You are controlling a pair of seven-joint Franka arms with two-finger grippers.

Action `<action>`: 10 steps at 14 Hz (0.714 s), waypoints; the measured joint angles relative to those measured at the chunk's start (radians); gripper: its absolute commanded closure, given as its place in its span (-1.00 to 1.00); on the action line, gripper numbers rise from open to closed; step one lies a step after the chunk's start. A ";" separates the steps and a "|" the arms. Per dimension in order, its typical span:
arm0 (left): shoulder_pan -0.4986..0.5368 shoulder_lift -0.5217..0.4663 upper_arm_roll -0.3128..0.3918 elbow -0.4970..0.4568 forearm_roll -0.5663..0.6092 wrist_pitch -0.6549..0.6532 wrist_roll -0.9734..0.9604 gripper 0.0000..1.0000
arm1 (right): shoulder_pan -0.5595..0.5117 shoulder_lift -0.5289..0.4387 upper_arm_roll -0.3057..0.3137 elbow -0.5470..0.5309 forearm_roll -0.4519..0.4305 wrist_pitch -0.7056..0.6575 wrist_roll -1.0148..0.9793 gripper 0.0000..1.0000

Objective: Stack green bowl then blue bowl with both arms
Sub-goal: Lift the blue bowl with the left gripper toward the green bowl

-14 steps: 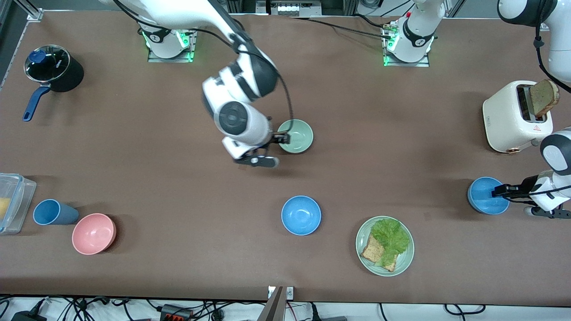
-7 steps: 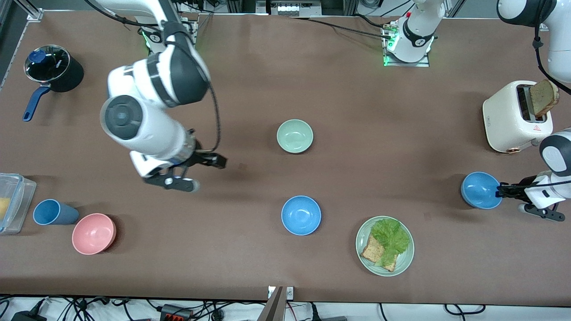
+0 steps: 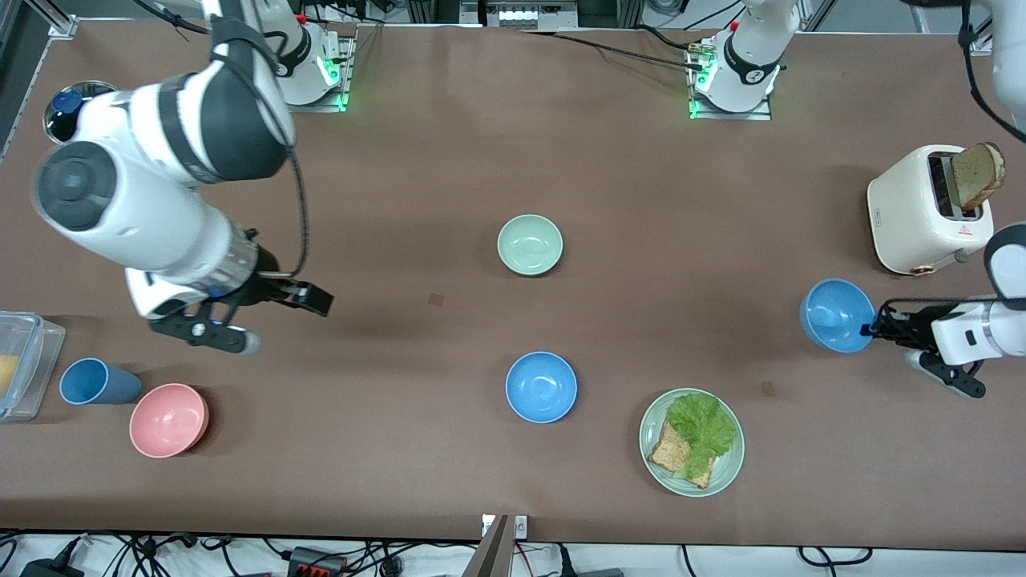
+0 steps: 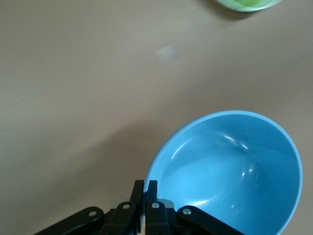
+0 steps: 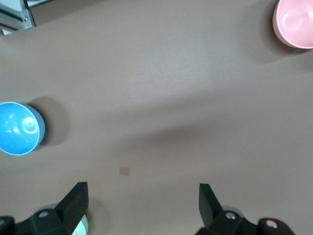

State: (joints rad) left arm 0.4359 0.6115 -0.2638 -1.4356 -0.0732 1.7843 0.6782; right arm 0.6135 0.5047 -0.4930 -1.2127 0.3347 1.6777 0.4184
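The green bowl (image 3: 530, 245) stands upright and alone on the table's middle. One blue bowl (image 3: 541, 387) stands nearer to the camera than it. My left gripper (image 3: 870, 328) is shut on the rim of the other blue bowl (image 3: 836, 315) and holds it tilted above the table, near the toaster. In the left wrist view the fingers (image 4: 140, 191) pinch that bowl's rim (image 4: 234, 171). My right gripper (image 3: 317, 300) is open and empty, in the air over bare table toward the right arm's end. The right wrist view shows its spread jaws (image 5: 142, 200), the standing blue bowl (image 5: 18, 128) and a sliver of the green bowl (image 5: 81, 226).
A white toaster (image 3: 922, 212) with a bread slice stands at the left arm's end. A green plate (image 3: 725, 473) holds lettuce and bread. A pink bowl (image 3: 169, 419), blue cup (image 3: 94, 381) and clear box (image 3: 24, 361) sit at the right arm's end.
My right gripper let go of the green bowl's rim and swung away toward the right arm's end. My left gripper lifted its blue bowl and carried it toward the table's middle.
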 measured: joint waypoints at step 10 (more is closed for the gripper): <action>-0.006 -0.210 -0.403 -0.249 -0.030 0.049 -0.825 0.99 | -0.529 -0.181 0.362 -0.028 -0.261 -0.044 -0.335 -1.00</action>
State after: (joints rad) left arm 0.4296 0.4015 -0.6672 -1.6844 -0.1027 1.8335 -0.1463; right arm 0.0850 0.3241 -0.1308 -1.2404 0.0734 1.6336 0.0835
